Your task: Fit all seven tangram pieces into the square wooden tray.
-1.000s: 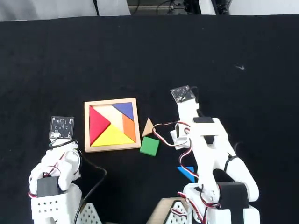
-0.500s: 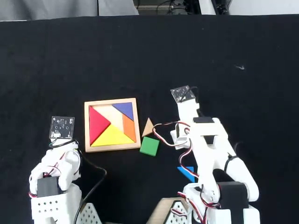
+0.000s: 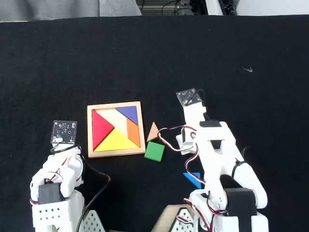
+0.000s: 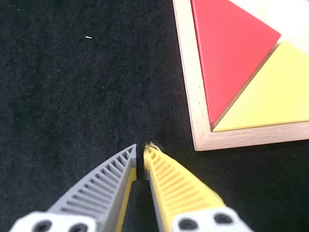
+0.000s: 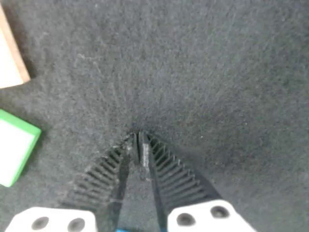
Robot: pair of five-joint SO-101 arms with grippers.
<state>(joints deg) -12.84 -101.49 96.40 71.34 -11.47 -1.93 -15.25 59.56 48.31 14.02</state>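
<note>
Near the right jaws, moved nothing: left green square (image 3: 154, 151), tan triangle (image 3: 153, 132) outside tray (image 3: 89, 130), kept both jaws pressed together.

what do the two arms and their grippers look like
The left arm and right arm are white with black motor blocks and red, white and black cables; each wrist carries a dark square board. The left gripper has one grey and one yellow ribbed, tapered finger; the right gripper has two black ones.
</note>
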